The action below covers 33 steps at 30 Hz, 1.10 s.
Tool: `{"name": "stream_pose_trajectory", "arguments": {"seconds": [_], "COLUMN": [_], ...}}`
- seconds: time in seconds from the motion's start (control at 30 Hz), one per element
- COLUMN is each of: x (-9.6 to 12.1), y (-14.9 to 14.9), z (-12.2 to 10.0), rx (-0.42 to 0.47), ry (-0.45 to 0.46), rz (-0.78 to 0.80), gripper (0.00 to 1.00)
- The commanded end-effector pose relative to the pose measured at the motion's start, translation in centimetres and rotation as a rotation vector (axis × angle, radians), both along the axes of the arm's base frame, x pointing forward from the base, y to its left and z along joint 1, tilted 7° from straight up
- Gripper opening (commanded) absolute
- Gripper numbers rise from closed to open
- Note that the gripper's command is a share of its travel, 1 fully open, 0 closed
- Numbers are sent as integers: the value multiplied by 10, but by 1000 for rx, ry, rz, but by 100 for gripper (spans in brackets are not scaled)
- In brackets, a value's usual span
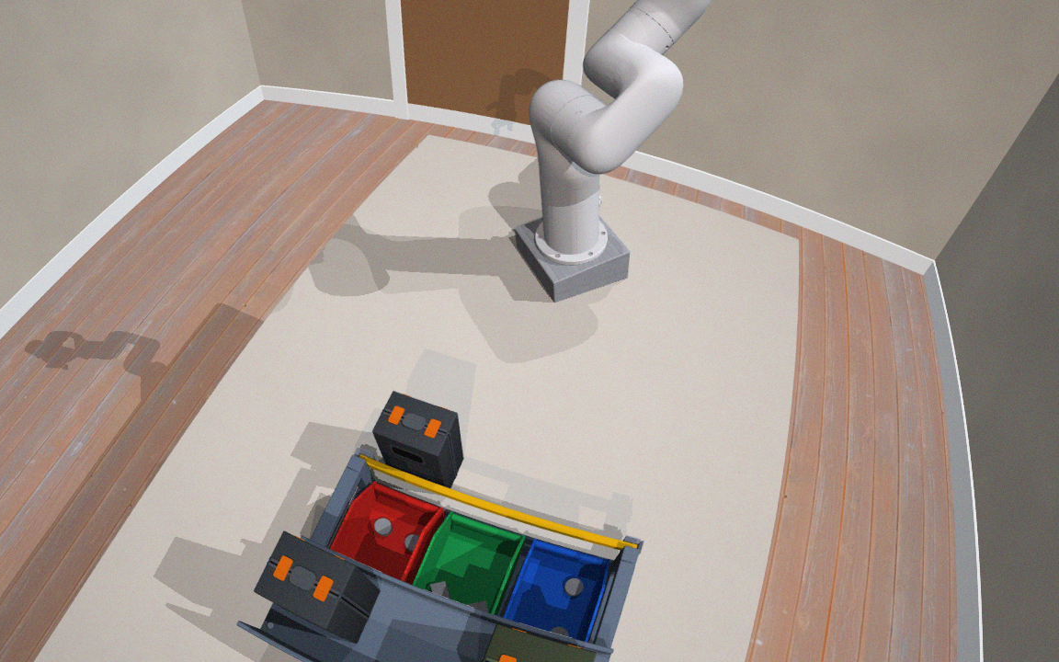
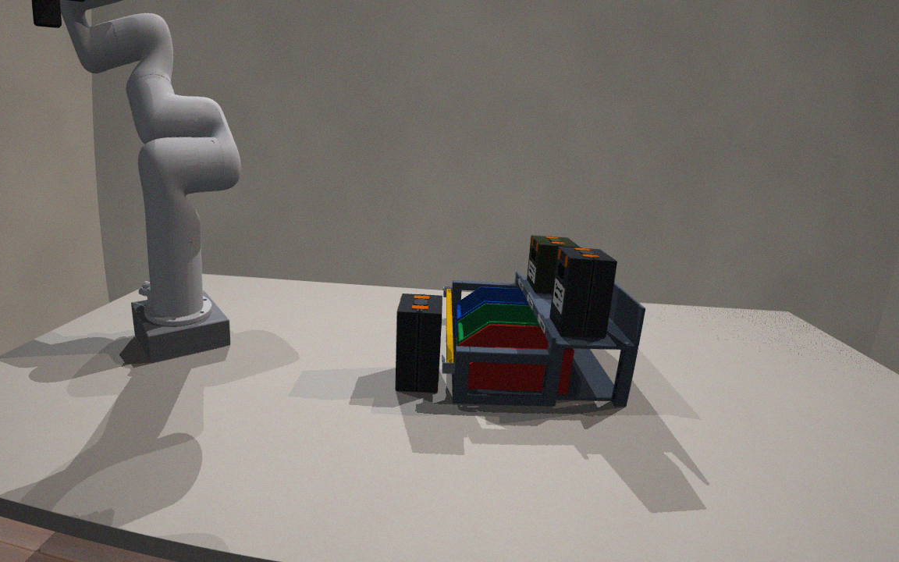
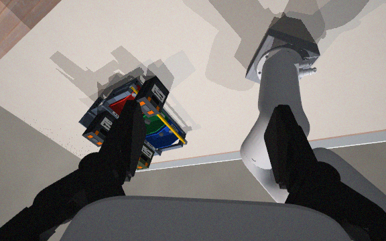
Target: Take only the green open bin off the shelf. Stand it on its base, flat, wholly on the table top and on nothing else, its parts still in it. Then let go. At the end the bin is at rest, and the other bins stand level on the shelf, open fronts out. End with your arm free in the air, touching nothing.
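Observation:
The green open bin [image 1: 472, 555] [image 2: 502, 313] [image 3: 153, 124] sits in the shelf [image 1: 622, 592] [image 2: 460, 377], between the red bin [image 1: 369, 543] [image 3: 120, 104] and the blue bin [image 1: 553, 580] [image 3: 163, 138]. A grey part [image 1: 438, 589] shows at its rear. The three bins look level, with their open fronts toward the yellow rail. My gripper [image 3: 205, 118] is open and empty, with its fingers wide apart. It is high above the table and far from the green bin. It is out of the top view, and only a fingertip shows at the top left of the exterior view.
A yellow rail [image 1: 500, 508] [image 2: 449, 325] runs across the shelf front. A tall dark case [image 1: 418, 444] [image 2: 418, 349] [image 3: 154, 94] stands on the table top [image 2: 341, 481] before the red bin's end. A dark case [image 1: 311, 584] [image 2: 585, 293] and an olive case [image 2: 542, 265] stand on the upper deck behind the bins.

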<state>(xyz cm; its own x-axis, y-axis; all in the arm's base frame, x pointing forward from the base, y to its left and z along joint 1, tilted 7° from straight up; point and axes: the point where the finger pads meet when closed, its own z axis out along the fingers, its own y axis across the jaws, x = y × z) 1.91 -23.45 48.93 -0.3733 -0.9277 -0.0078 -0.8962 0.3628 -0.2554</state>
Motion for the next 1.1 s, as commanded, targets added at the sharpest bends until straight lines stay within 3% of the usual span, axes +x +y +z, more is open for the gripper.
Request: {"name": "stream_pose_trajectory", "arguments": {"seconds": [0.0, 0.27, 0.43, 1.07], "x": [-2, -2, -6, 0], "y": [-2, -2, -4, -1], "z": [4, 4, 7, 3], "rx": [21, 21, 133, 163], "ry": [-13, -13, -171, -214], "rz": [-12, -12, -184, -231], "gripper": [100, 100, 100, 100]}}
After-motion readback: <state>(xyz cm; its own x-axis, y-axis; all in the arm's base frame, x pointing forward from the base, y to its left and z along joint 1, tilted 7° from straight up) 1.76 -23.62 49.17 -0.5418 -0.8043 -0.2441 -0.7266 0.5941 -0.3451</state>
